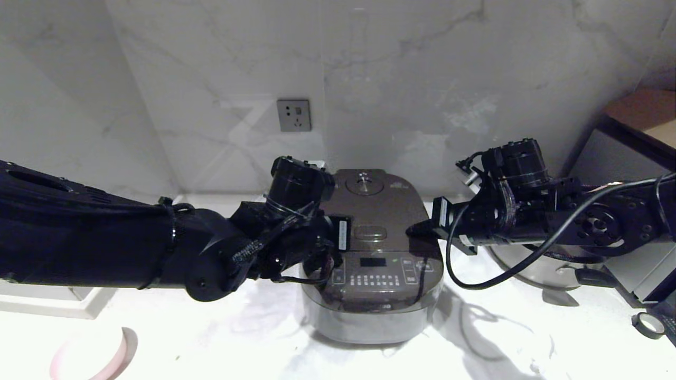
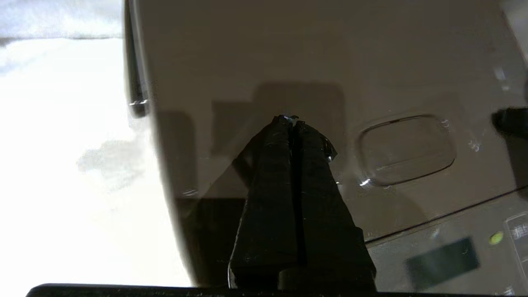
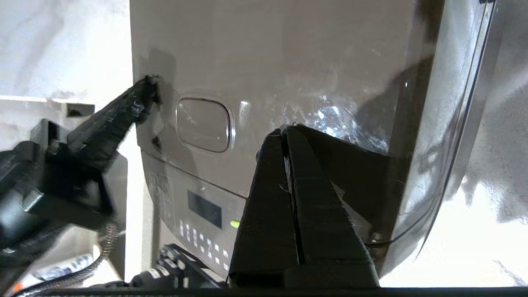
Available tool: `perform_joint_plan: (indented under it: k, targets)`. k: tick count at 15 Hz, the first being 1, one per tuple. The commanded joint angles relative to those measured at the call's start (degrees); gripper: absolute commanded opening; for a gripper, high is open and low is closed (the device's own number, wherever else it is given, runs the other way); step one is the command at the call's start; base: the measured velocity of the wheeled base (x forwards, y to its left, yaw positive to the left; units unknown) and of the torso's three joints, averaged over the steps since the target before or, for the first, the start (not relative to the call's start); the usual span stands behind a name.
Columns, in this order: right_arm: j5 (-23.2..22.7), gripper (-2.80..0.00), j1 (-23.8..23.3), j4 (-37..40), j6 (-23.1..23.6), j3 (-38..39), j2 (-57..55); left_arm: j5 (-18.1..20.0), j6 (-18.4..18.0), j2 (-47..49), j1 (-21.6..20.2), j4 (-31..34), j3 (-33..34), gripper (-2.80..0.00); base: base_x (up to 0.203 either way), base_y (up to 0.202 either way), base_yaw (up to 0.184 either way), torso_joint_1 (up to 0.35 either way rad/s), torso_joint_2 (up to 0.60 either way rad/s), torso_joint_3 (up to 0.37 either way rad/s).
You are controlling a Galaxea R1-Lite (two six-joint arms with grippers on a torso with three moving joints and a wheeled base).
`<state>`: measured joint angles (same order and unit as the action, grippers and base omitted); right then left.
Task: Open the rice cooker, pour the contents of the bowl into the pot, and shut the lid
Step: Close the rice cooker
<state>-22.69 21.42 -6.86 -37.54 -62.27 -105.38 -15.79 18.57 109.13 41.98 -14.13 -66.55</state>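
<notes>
The rice cooker [image 1: 372, 264] stands mid-counter with its lid [image 1: 377, 203] down, so the pot is hidden. My left gripper [image 2: 291, 120] is shut, with its tip on the lid's left part, beside the oval button [image 2: 406, 150]. My right gripper [image 3: 282, 131] is shut too, and its tip [image 1: 413, 230] rests on the lid's right part, on the other side of that button [image 3: 203, 123]. Neither gripper holds anything. The pink bowl [image 1: 119, 351] sits at the counter's near left, apart from both arms. Its contents do not show.
A shiny steel pan [image 1: 544, 269] sits right of the cooker under my right arm. A small tape roll [image 1: 648, 324] lies at the far right. A marble wall with a socket [image 1: 294, 115] stands close behind. A cable [image 1: 475, 282] loops down from my right wrist.
</notes>
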Motion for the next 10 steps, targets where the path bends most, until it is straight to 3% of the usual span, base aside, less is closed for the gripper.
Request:
perform_joint_plan:
  k: [1,10]
  targets:
    - [-0.27,-2.80,0.11,-0.43,-0.61,-0.31,1.13,-0.29,0.67,-2.91,-1.32,-0.90,-1.50,-2.80,0.000,0.000,0.000,0.000,0.00,0.000]
    - [0.09,-2.80,1.87,0.05,-0.61,-2.07,5.77,-0.23,2.18,-4.19,-2.16,-0.90,-2.61,-2.80,0.000,0.000,0.000,-0.001,0.00,0.002]
